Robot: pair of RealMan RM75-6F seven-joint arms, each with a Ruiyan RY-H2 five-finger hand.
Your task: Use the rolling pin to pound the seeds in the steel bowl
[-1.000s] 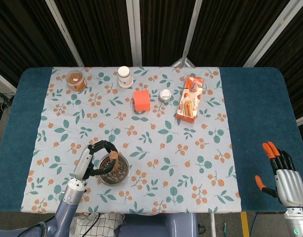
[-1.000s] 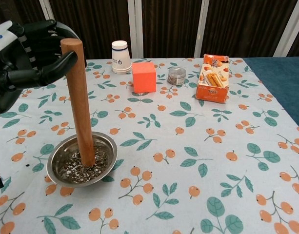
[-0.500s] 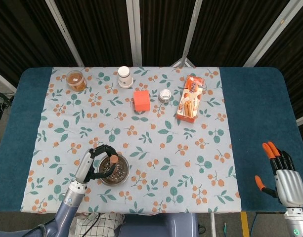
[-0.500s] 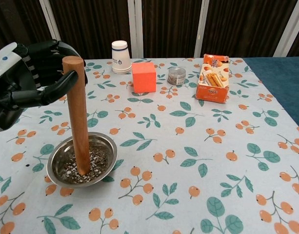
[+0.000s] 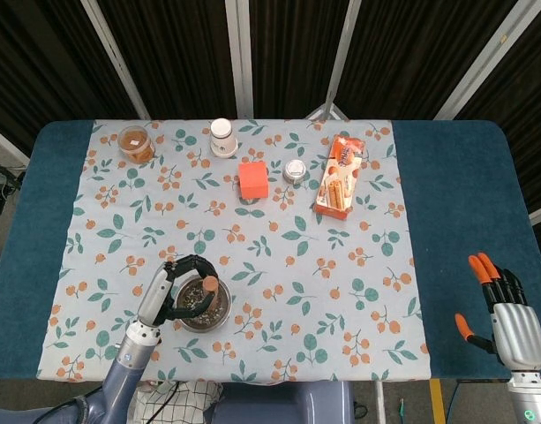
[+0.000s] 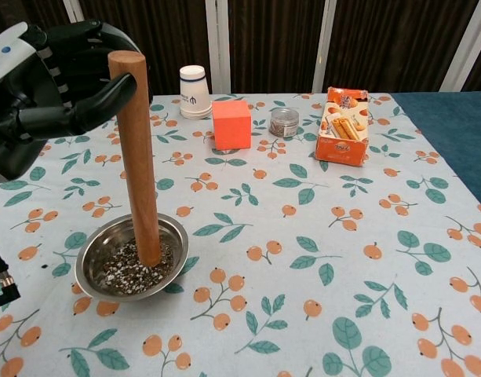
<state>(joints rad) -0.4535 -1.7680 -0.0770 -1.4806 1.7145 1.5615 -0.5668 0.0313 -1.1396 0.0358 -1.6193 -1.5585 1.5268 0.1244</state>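
A: The left hand (image 6: 48, 82) grips the top of the pin (image 6: 140, 165), which stands nearly upright with its foot in the seeds (image 6: 130, 271) of the bowl (image 6: 95, 251), near the table's front left.

B: So pounding is under way; the seeds look coarse, so more strokes seem needed.

A: The right hand (image 5: 508, 322) shows only from the head, fingers spread, holding nothing, well apart at the table's edge. The chest view shows the pin's full length and the seeds.

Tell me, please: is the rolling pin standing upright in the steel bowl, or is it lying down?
Upright, leaning slightly. The rolling pin has its lower end in the seeds of the steel bowl, and the left hand grips its top.
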